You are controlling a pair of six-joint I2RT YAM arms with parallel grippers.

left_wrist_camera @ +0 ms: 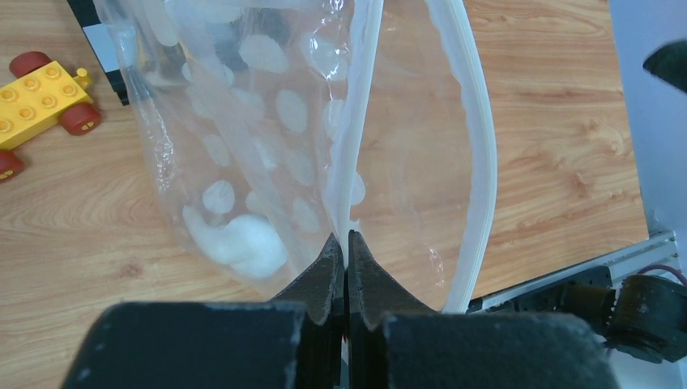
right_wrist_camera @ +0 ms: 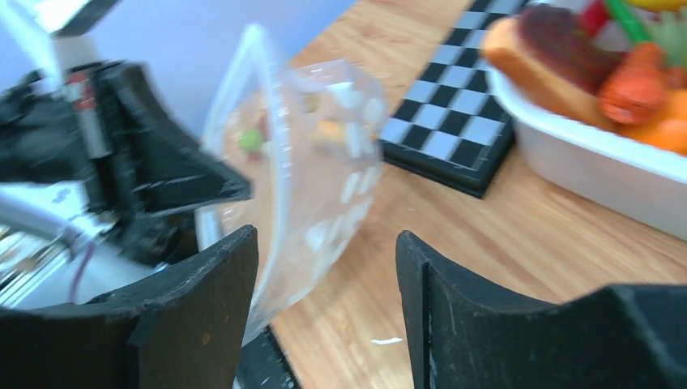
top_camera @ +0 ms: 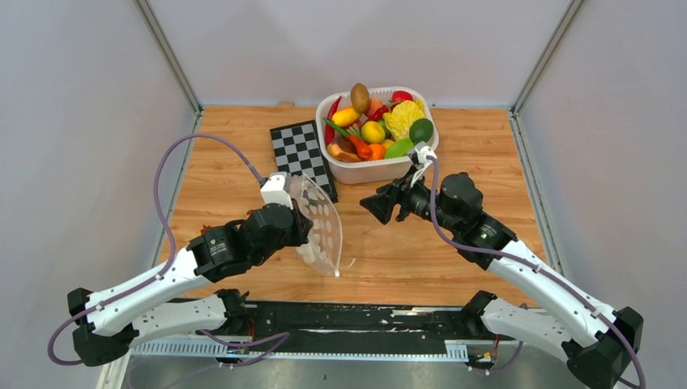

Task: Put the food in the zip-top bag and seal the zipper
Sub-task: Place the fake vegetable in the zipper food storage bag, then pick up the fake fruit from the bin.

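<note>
L gripper (left_wrist_camera: pixel 347 243) holds bag (top_camera: pixel 322 227), mouth rightward

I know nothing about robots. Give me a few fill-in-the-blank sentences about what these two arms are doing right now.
1. The left end effector is ____ (open/shut) on the edge of the zip-top bag.
2. The right end effector, with its jaws apart, holds ____.
3. In the top view, the checkerboard lies on the ____ side of the white tub of toy food.

Missing words: shut; nothing; left.
</note>
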